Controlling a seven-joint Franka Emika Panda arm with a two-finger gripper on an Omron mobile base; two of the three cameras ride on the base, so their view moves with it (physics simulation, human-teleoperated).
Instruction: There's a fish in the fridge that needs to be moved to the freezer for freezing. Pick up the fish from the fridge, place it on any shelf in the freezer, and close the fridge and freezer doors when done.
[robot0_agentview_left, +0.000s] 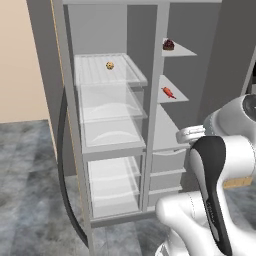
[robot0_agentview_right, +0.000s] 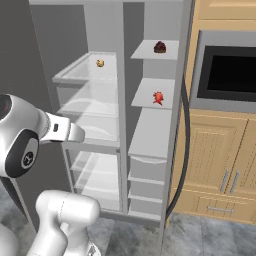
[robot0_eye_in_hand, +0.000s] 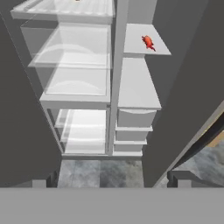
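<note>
Both doors are seen swung open in the left base view; the fish (robot0_agentview_left: 168, 92) lies on a freezer shelf (robot0_agentview_left: 175, 96). Right base view: fish (robot0_agentview_right: 158, 97) below a dark lump (robot0_agentview_right: 159, 47). Hand view: gripper (robot0_eye_in_hand: 112, 180) fingertips spread apart, nothing between them.

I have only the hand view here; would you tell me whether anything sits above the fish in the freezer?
Observer: Yes, a dark red-brown lump sits on the top shelf of the freezer, one shelf above the fish.
Operator: Thanks. My view cuts off the top of the fridge side; is anything up there?
Observer: A round tan speckled ball lies on the top glass shelf.
Operator: And what stands to the right of the unit?
Observer: A built-in oven with a dark window, above wooden cabinet doors.
</note>
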